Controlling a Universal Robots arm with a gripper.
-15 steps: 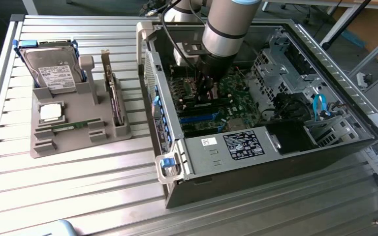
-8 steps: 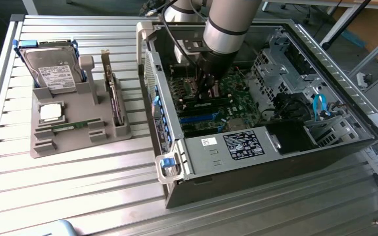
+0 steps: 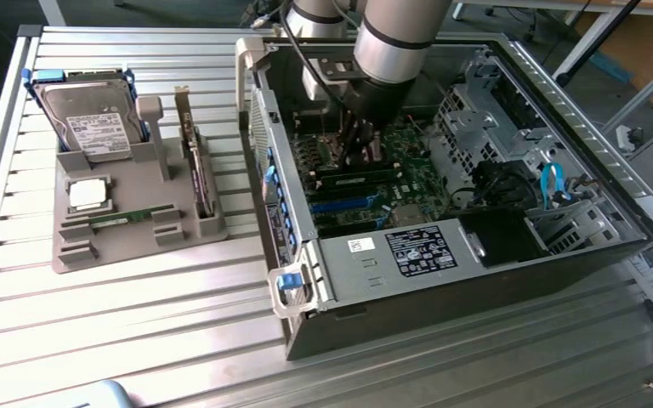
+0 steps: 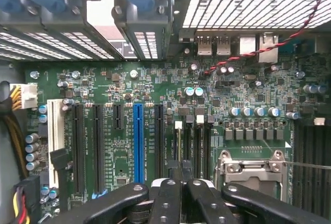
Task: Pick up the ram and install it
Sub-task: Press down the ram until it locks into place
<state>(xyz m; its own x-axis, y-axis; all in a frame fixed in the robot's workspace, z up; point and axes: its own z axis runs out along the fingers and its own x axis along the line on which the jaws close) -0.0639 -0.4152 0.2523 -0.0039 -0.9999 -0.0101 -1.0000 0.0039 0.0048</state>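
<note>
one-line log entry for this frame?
gripper: shut | at: motherboard RAM slots, inside case | spare ram: on tray

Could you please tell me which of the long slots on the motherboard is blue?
The blue slot mid-row: the black slots flank it on both sides, and the white slot lies at the row's end.

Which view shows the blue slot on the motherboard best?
The wrist view: the blue slot runs full length between black slots, unobstructed. In the exterior view the same blue slot is a short strip inside the computer case.
</note>
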